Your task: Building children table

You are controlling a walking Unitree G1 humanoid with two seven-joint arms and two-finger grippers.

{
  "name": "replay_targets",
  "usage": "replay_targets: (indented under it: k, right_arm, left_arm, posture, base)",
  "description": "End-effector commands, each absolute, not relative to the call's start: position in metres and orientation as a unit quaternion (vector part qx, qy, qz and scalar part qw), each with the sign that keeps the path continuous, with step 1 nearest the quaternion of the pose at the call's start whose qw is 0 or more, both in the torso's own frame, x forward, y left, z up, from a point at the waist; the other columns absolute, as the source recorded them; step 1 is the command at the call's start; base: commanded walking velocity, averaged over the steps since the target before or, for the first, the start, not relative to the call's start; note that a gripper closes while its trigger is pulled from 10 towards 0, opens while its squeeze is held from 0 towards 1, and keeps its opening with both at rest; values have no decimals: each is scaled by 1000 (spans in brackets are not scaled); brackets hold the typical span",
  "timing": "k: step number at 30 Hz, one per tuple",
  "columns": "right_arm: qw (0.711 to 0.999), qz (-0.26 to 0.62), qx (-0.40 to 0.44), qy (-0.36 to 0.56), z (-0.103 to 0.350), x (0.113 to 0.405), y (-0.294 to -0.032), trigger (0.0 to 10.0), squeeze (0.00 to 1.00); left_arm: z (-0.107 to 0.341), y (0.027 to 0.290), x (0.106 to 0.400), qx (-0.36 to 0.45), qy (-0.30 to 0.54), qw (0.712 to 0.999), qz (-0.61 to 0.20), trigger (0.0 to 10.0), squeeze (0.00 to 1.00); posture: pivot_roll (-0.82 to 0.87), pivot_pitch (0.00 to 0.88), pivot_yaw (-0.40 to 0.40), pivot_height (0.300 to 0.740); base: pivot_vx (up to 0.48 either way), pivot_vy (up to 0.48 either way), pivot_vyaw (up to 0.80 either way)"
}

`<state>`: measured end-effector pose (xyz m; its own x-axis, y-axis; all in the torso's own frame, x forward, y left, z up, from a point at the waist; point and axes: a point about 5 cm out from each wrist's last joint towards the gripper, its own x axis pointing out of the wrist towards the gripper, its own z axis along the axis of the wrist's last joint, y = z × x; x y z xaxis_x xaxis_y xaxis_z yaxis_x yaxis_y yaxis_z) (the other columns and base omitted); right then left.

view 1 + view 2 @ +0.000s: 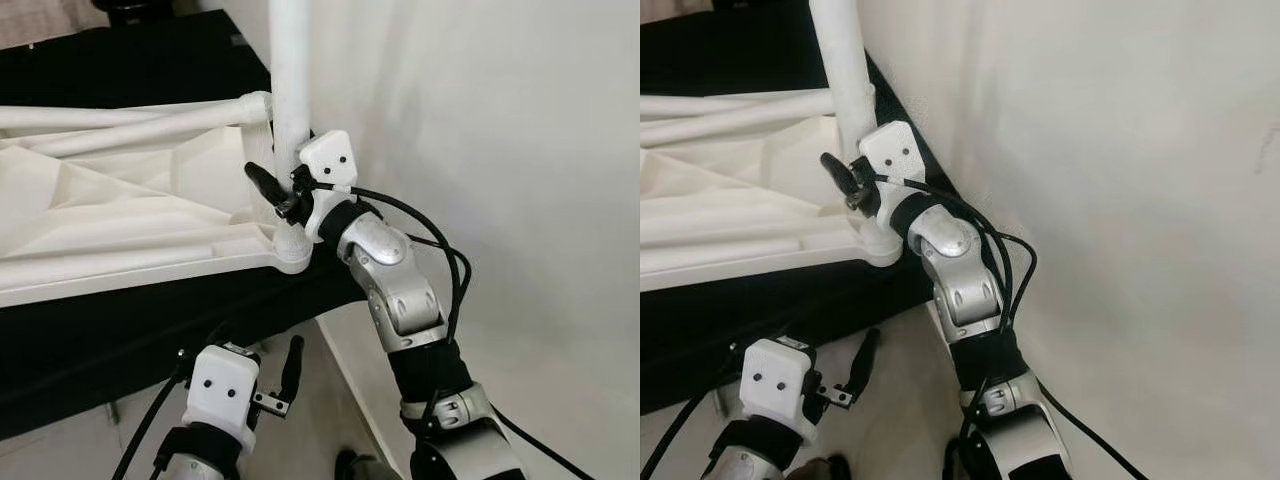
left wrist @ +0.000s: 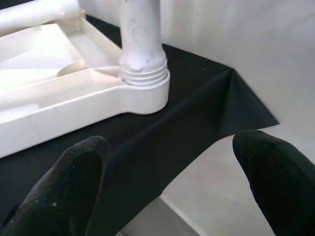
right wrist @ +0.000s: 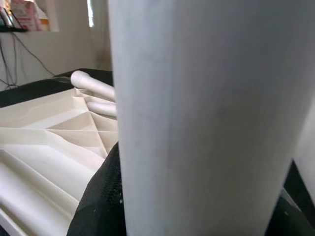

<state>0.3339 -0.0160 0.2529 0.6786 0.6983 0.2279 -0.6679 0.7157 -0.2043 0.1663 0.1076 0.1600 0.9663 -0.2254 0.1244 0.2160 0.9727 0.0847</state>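
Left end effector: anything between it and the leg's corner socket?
Only black cloth between the left end effector and corner socket, per left wrist view.

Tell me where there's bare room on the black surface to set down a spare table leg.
Free: the black cloth strip along the near edge of the upturned tabletop, and the dark patch beyond it. Crowded: the corner socket, where the right gripper clamps the upright leg. The left gripper hovers open below the table edge.
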Motion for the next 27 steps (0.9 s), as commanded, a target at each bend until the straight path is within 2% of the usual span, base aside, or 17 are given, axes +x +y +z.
replay_targets:
  k: [1, 2, 3, 4, 6, 7, 9, 10, 11, 15, 17, 22, 23, 24, 25, 26, 27]
  right_arm:
    - [890, 449, -18, -73, 218, 323, 2, 10000, 431]
    - [855, 511, -9, -85, 229, 316, 3, 10000, 1000]
    - [816, 571, -11, -95, 236, 311, 2, 10000, 1000]
    - [816, 571, -11, -95, 236, 311, 2, 10000, 1000]
    - [761, 641, -29, -97, 242, 309, -3, 10000, 1000]
    - [761, 641, -29, -97, 242, 309, -3, 10000, 1000]
    - [724, 680, -68, -94, 241, 315, -7, 10000, 1000]
    - [701, 702, -88, -90, 240, 319, -6, 10000, 0]
    - [701, 702, -88, -90, 240, 319, -6, 10000, 0]
    - [670, 730, -108, -78, 249, 332, -4, 10000, 0]
    - [664, 736, -110, -73, 263, 343, -5, 10000, 0]
    - [653, 746, -113, -67, 271, 347, -7, 10000, 0]
    - [641, 757, -112, -63, 274, 349, -9, 7176, 0]
    - [633, 764, -111, -60, 276, 350, -10, 0, 0]
    - [633, 764, -111, -60, 276, 350, -10, 0, 0]
    - [613, 780, -112, -52, 277, 351, -13, 0, 0]
    - [613, 780, -112, -52, 277, 351, -13, 0, 0]
  left_arm:
    - [156, 109, 165, 32, -58, 992, -107, 10000, 0]
    - [156, 109, 166, 33, -59, 992, -106, 10000, 0]
    - [157, 109, 166, 33, -59, 992, -106, 10000, 0]
    - [157, 109, 166, 33, -59, 992, -106, 10000, 0]
    - [157, 109, 165, 33, -58, 992, -107, 10000, 0]
    - [157, 109, 165, 33, -58, 992, -107, 10000, 0]
    - [158, 109, 164, 33, -58, 992, -108, 10000, 0]
    - [158, 109, 163, 34, -57, 992, -108, 10000, 0]
    - [158, 109, 163, 34, -57, 992, -108, 10000, 0]
    - [159, 109, 160, 34, -55, 992, -109, 10000, 0]
    - [160, 108, 158, 34, -54, 992, -108, 10000, 0]
    - [160, 107, 156, 33, -53, 992, -108, 10000, 0]
    - [161, 107, 156, 33, -53, 992, -108, 10000, 0]
    - [161, 106, 155, 32, -53, 992, -108, 10000, 0]
    - [161, 106, 155, 32, -53, 992, -108, 10000, 0]
    - [161, 106, 154, 32, -52, 992, -107, 10000, 0]
    - [161, 106, 154, 32, -52, 992, -107, 10000, 0]
  posture:
    - [-58, 249, -72, 740]
    - [-52, 247, -71, 740]
    - [-44, 250, -68, 740]
    - [-44, 250, -68, 740]
    - [-33, 258, -67, 740]
    - [-33, 258, -67, 740]
    - [-20, 263, -61, 740]
    - [-12, 270, -60, 740]
    - [-12, 270, -60, 740]
    - [11, 284, -65, 740]
    - [15, 292, -69, 740]
    - [17, 298, -72, 740]
    - [20, 305, -75, 740]
    - [23, 308, -76, 740]
    - [23, 308, -76, 740]
    - [23, 309, -76, 740]
    - [23, 309, -76, 740]
  base:
    - [0, 0, 0]
    - [0, 0, 0]
    - [0, 0, 0]
    - [0, 0, 0]
    - [0, 0, 0]
    - [0, 0, 0]
    - [0, 0, 0]
    - [0, 0, 0]
    - [0, 0, 0]
    - [0, 0, 0]
    - [0, 0, 0]
    - [0, 0, 0]
    - [0, 0, 0]
    - [0, 0, 0]
    - [0, 0, 0]
    - [0, 0, 0]
    - [0, 0, 0]
